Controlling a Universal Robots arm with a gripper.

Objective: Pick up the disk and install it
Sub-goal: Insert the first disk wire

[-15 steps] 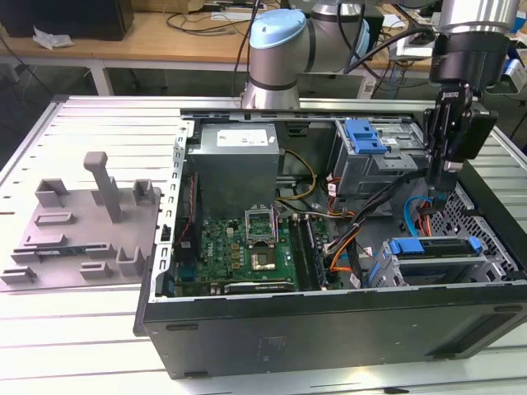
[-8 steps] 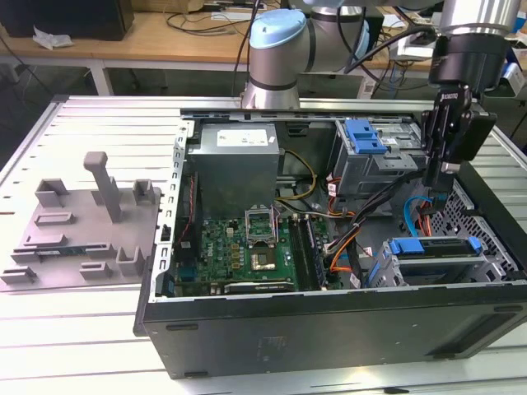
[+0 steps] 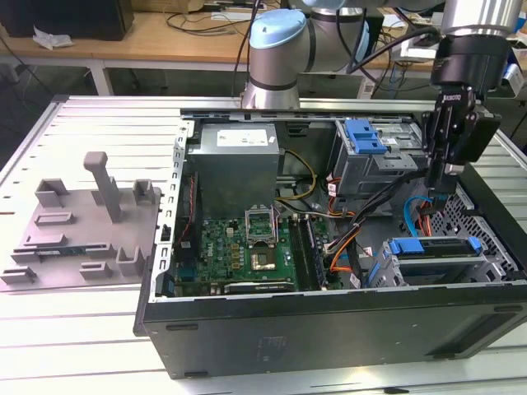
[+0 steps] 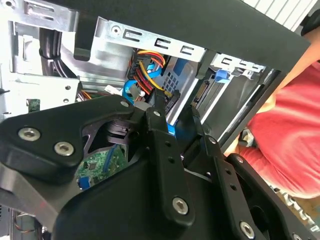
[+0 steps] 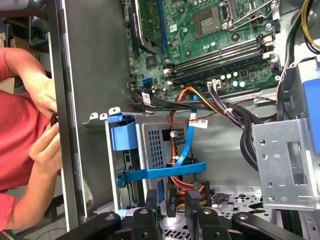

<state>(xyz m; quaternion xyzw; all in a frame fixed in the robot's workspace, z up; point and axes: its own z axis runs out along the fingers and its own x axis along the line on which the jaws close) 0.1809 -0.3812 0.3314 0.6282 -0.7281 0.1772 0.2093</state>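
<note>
We saw a black computer case [image 3: 329, 321] lying open on a white slatted table [image 3: 82, 354]. Inside it, a green motherboard [image 3: 235, 247] lay just beside a grey power supply [image 3: 235, 160]. A silver drive cage [image 3: 362, 169] with a blue latch piece [image 3: 365, 136] on top stood toward the exterior view's right. A grey moulded fixture [image 3: 82, 222] sat on the table beside the case, on that view's left. In the first wrist view, a blue flat cable [image 5: 189, 140] ran near orange wires [image 5: 202, 97], and a red shirt [image 5: 12, 145] showed beyond the case wall.

Bright even light; near tool [image 4: 176, 103] perhaps slightly blurred
</note>
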